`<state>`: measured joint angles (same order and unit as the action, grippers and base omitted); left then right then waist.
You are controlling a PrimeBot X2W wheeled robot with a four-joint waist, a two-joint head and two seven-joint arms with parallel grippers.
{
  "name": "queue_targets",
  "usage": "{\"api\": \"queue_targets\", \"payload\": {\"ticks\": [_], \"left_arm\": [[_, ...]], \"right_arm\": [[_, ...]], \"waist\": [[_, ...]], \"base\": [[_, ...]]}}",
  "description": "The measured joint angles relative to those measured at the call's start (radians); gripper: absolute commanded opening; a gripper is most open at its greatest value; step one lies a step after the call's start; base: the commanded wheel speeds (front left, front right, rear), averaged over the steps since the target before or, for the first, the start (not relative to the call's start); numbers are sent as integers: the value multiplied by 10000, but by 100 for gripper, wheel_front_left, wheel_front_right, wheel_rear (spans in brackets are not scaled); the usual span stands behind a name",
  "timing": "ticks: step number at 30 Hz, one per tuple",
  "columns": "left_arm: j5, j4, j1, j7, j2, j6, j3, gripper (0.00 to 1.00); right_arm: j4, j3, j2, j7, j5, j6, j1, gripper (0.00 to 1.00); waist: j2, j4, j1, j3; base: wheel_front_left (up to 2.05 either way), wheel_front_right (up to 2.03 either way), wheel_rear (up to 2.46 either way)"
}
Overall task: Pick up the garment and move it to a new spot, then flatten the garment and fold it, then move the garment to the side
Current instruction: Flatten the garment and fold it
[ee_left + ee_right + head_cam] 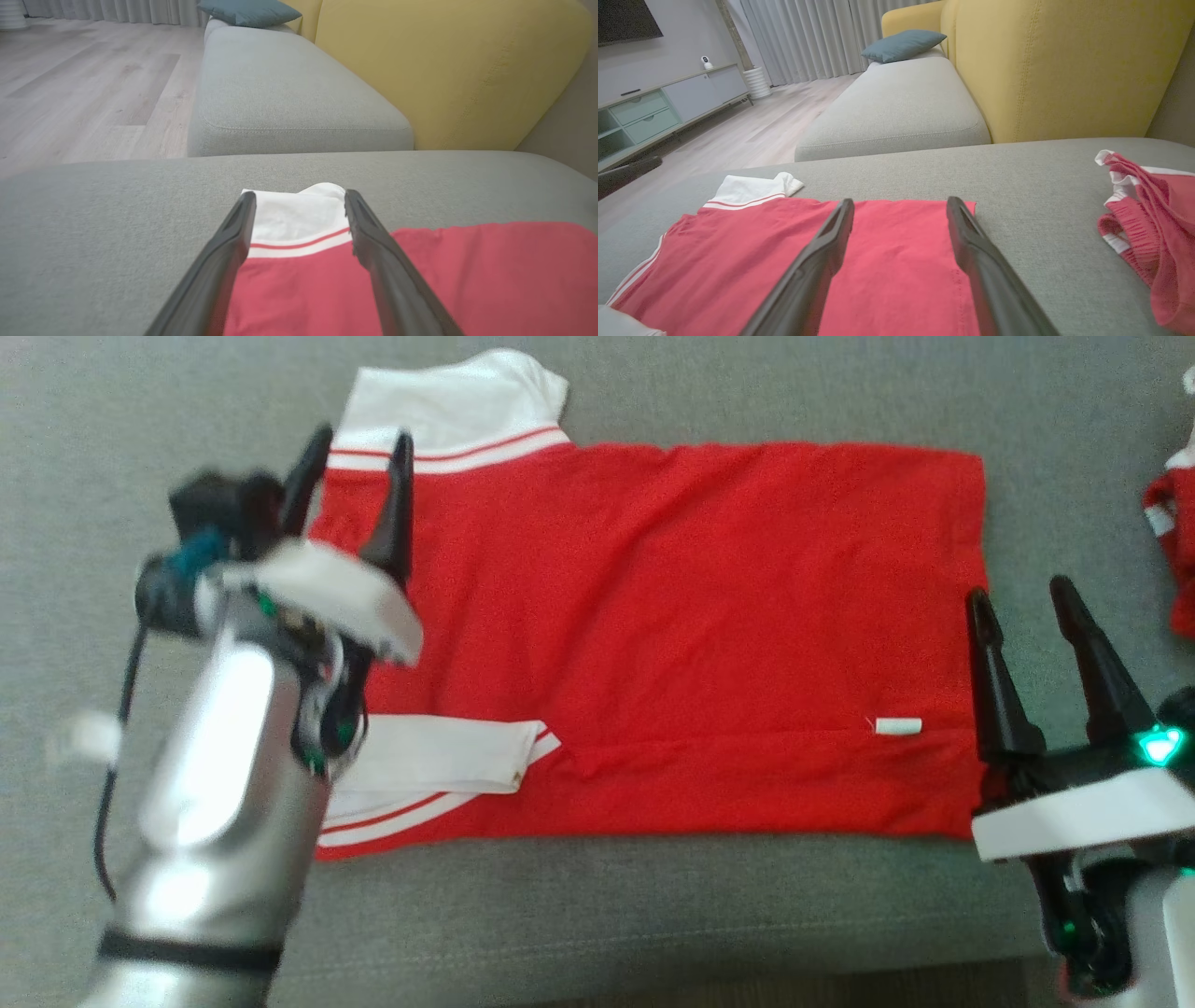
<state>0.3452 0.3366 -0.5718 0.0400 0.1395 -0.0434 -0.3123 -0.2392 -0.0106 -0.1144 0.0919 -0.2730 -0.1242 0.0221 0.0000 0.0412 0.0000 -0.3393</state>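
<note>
A red shirt [672, 635] with white, red-striped sleeves lies flat on the grey sofa seat [653, 915], its near edge folded over with one white sleeve [439, 761] on top. My left gripper [359, 443] hovers open over the far-left white sleeve [299, 217], holding nothing. My right gripper [1022, 593] stands open at the shirt's right hem [896, 261], and its fingers are empty. The red shirt [467, 275] spreads to the right in the left wrist view.
A second red and white garment [1148, 224] lies crumpled on the seat to the right [1176, 551]. A yellow backrest [1064, 65] rises behind, and another grey cushion [896, 107] with a teal pillow [903, 44] extends beyond. Wooden floor [84, 88] lies off the seat's left side.
</note>
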Motion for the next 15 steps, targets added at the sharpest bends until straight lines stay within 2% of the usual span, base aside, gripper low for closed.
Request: {"api": "queue_targets", "payload": {"ticks": [7,13,15], "left_arm": [[-10,3463,-2711,-15,-140,535,-6,100],[-31,5850,-4106,188,-127,713,-15,100],[-96,6232,-4296,144,-123,711,-56,100]], "right_arm": [[307,-384,-59,-207,-151,0,543,100],[600,-570,-98,-349,-282,0,773,100],[617,-587,-107,-349,-288,0,788,100]], "waist": [[0,522,1,-857],[0,905,1,-1352],[0,945,1,-1418]], "base": [[0,0,0],[0,0,0],[0,0,0]]}}
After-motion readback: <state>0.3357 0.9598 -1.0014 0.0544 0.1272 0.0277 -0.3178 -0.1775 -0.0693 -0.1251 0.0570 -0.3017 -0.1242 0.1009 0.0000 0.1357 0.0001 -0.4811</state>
